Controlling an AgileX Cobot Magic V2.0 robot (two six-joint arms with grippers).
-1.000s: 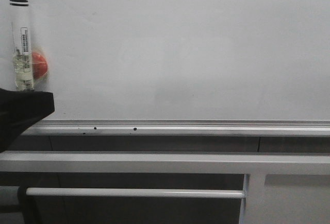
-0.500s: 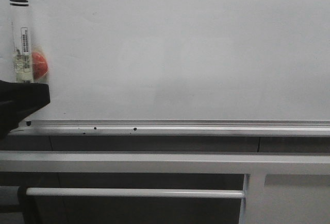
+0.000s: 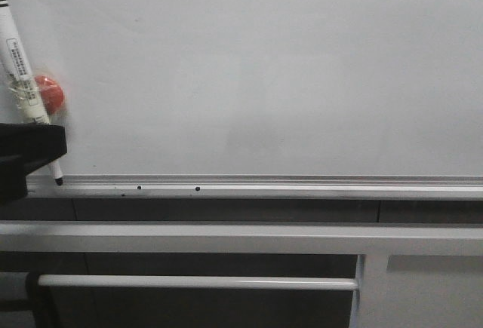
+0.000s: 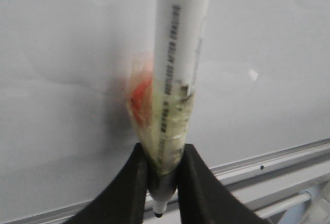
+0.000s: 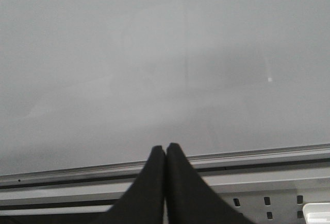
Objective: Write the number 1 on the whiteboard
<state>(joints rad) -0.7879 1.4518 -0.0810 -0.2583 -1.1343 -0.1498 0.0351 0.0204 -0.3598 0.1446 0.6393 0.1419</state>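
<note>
The whiteboard [image 3: 264, 72] fills the front view, with its silver rail [image 3: 302, 187] along the bottom. No number 1 is in view on it. At the far left my left gripper [image 3: 45, 145] is shut on a white marker [image 3: 19, 72]. The marker leans with its top to the left, and its black tip [image 3: 58, 182] shows in front of the rail. In the left wrist view the fingers [image 4: 198, 177] clamp the marker [image 4: 178, 54] near its tip, against the whiteboard [image 4: 62, 54]. My right gripper [image 5: 165, 149] is shut and empty in front of the whiteboard [image 5: 154, 54]; the front view does not show it.
A red round blob [image 3: 48, 93] sits beside the marker barrel, also seen as a red blur [image 4: 138, 92]. Small black dots [image 3: 198, 188] mark the rail. Grey metal bars [image 3: 226, 237] and a rod [image 3: 196, 283] run below the board.
The marker has tipped from upright to leaning left at its top. Its tip now pokes out below the left gripper, near the rail. The gripper has shifted slightly left.
</note>
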